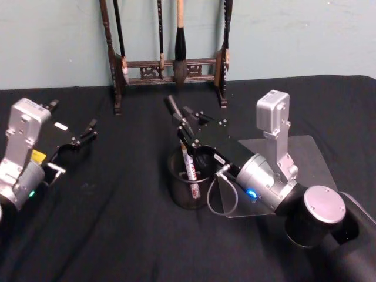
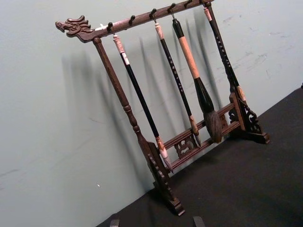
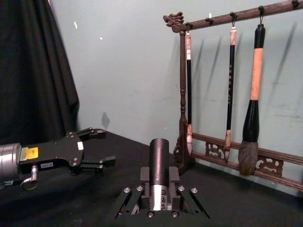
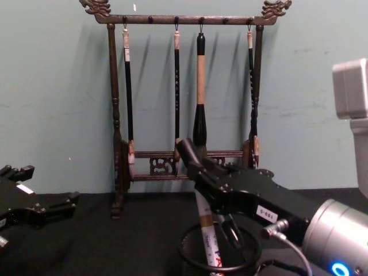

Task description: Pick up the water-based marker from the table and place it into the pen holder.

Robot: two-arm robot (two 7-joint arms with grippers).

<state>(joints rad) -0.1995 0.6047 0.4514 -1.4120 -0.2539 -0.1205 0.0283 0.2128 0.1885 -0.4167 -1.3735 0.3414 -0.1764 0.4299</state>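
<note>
Right gripper (image 1: pixel 187 134): reaches in from the 4 o'clock side of the table and sits directly over the pen holder, fingers clamped on the marker just below its black cap.
Water-based marker (image 1: pixel 189 164): tilted, black cap up and leaning toward 11 o'clock, white printed barrel already down inside the cup (in the chest view, to the right of another marker already in the cup, the barrel's lower end shows within the rim; whether its tip touches the bottom I cannot tell).
Pen holder (image 1: pixel 175 187): round black wire-mesh cup with a solid rim, upright near the middle of the black table, just beside the clear sheet.
Clear sheet (image 1: pixel 305 155): flat transparent plate lying at 3 o'clock of the cup, partly under the right arm.
Left gripper (image 1: pixel 82 136): out at 9 o'clock, well apart from the cup, hovering above the cloth with its fingers spread and nothing between them (the right wrist view shows it side-on (image 3: pixel 97 149)).
Black table (image 1: pixel 117 235): dark cloth covers the whole surface.
Brush rack (image 1: pixel 170 69): dark carved wooden stand at 12 o'clock, farthest back against the pale green wall, with calligraphy brushes hanging from its top bar (image 4: pixel 200 86).
</note>
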